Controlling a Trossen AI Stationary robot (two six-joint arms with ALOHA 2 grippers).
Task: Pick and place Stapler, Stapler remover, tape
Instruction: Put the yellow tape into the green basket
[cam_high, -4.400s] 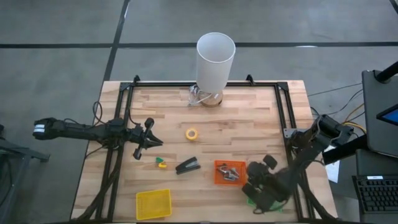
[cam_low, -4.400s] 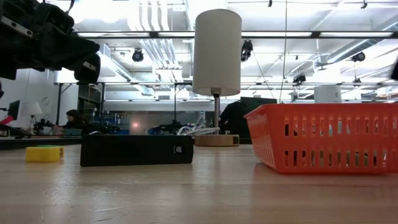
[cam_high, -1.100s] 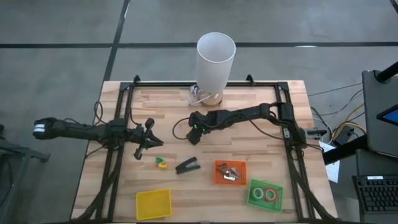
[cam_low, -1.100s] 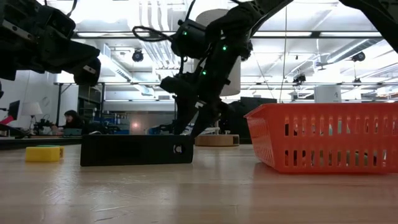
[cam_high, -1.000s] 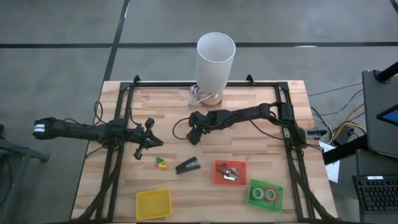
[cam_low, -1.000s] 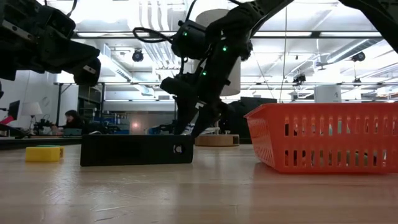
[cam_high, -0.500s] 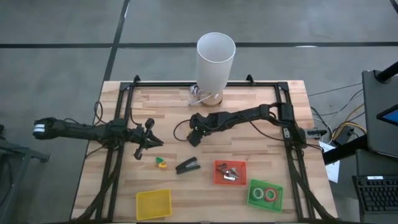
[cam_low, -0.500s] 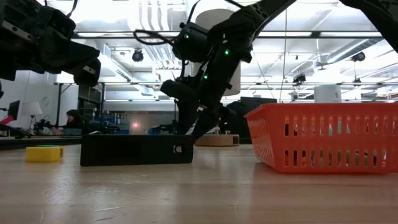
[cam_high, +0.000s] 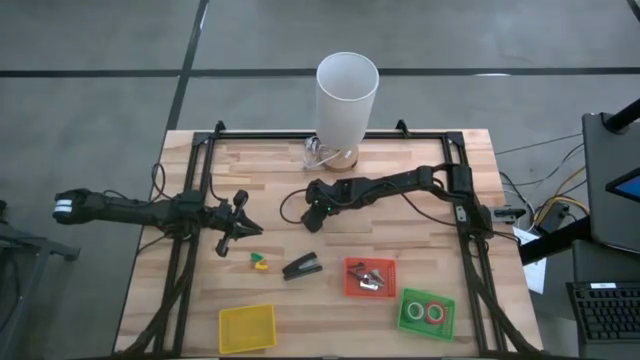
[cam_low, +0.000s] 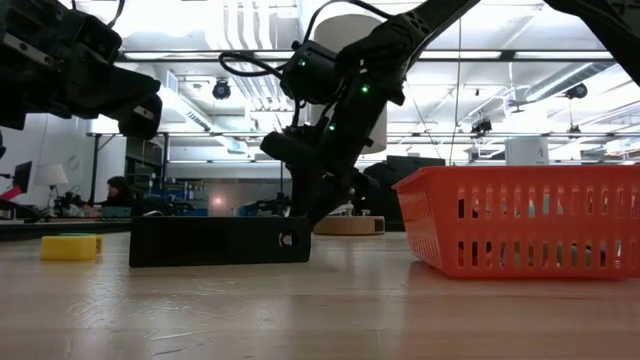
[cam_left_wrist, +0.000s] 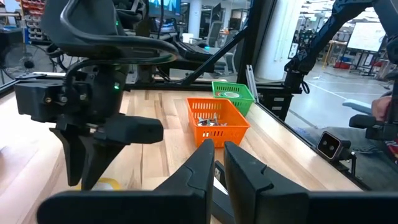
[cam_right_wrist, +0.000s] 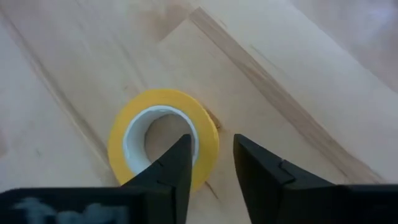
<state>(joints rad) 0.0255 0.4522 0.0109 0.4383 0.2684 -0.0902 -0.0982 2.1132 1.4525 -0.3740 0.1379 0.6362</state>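
Observation:
The yellow tape roll (cam_right_wrist: 163, 140) lies flat on the wooden table. My right gripper (cam_right_wrist: 211, 163) is open right over it, fingers pointing down, and hides it in the high view (cam_high: 312, 215). One finger stands inside the roll's hollow, the other outside its wall. The black stapler (cam_high: 301, 267) lies nearer the front edge, also in the low view (cam_low: 220, 241). A white and a red tape roll (cam_high: 428, 312) lie in a green basket. My left gripper (cam_high: 240, 228) is shut and empty at the table's left. My right gripper comes at the yellow roll from above, straddling the roll's wall (cam_right_wrist: 208, 146), one finger (cam_right_wrist: 168, 168) in the hollow and one outside. I cannot tell whether either finger touches the wall. The roll lies flat on the table.
An orange basket (cam_high: 369, 277) with metal bits stands right of the stapler, a green basket (cam_high: 405, 320) at the front right, a yellow basket (cam_high: 247, 328) at the front left. A small yellow-and-green thing (cam_high: 260, 262) lies left of the stapler. A white lamp (cam_high: 347, 97) stands at the far edge.
My right gripper has come from the green basket to over the yellow tape roll, its wrist tipping a little. The stapler and the baskets have kept their places.

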